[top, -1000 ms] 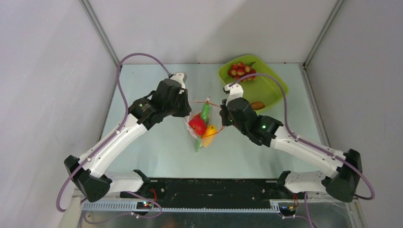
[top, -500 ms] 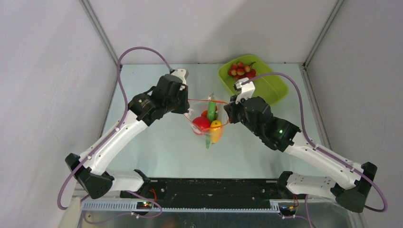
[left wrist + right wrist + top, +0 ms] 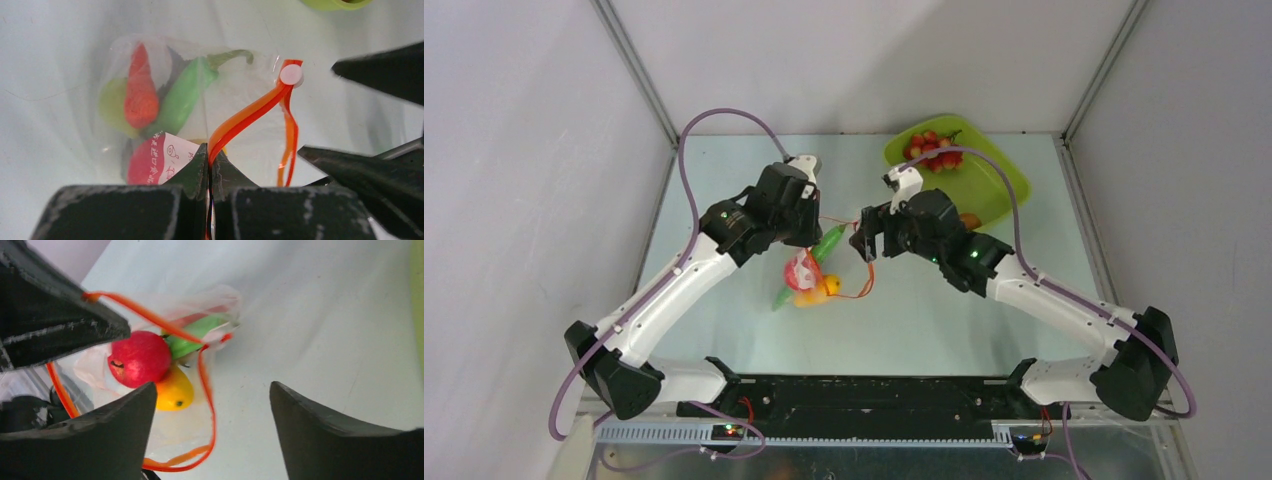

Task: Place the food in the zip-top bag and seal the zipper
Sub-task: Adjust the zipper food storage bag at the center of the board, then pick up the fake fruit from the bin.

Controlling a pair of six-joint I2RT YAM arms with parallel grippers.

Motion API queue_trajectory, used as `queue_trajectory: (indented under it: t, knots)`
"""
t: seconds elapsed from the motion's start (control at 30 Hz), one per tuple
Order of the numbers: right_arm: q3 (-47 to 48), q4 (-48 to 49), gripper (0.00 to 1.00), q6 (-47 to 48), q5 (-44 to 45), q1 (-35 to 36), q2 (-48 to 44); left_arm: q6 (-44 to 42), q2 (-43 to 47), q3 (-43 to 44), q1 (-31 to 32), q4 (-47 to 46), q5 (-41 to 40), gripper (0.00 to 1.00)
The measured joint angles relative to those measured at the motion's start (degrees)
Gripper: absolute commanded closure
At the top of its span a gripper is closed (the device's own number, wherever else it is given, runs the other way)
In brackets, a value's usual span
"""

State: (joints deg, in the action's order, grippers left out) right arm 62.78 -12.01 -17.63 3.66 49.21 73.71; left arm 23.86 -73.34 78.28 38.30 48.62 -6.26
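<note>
The left gripper (image 3: 209, 161) has its jaws pressed together on the orange-red zipper (image 3: 250, 112), pinching the strip at the bottom centre of the left wrist view. From there the strip climbs to the right, up to the small white slider tab (image 3: 291, 75). The right gripper (image 3: 212, 386) stands with its jaws wide apart and nothing between them, and a loose loop of the zipper hangs just beyond its fingertips (image 3: 145, 395).

The clear zip-top bag (image 3: 240, 100) hangs from the left gripper's pinch and lies slumped on the table (image 3: 924, 320), at the centre of the overhead view between the two grippers. Inside it are a carrot (image 3: 140, 95), a green pepper (image 3: 182, 97), a yellow-green pear (image 3: 112, 102), a red apple (image 3: 140, 358) and an orange mango (image 3: 172, 390). The mouth of the bag gapes open toward the right gripper.

At the upper right of the overhead view, the lime-green tray (image 3: 1004, 180) holds the red grapes (image 3: 932, 150), well apart from the bag.
</note>
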Motion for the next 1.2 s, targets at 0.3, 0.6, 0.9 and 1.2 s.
queue_trajectory:
  t: [0.3, 0.6, 0.9, 1.2]
  knots:
    - [0.0, 0.1, 0.01, -0.7, -5.7, -17.8, -3.1, 0.1, 0.3, -1.7, -1.0, -2.6, -0.8, 0.96]
    - [1.7, 1.4, 0.01, -4.0, -5.5, -34.5, 7.9, 0.7, 0.3, -4.8, -6.4, -8.1, 3.0, 0.96]
    - [18.1, -4.3, 0.01, -4.7, -1.8, -37.8, 29.4, 0.7, 0.3, -5.1, -7.7, -9.6, 4.6, 0.96]
    - [36.6, -9.0, 0.0, -4.9, 1.9, -38.1, 45.0, 0.6, 0.3, -5.1, -8.1, -9.6, 4.7, 0.96]
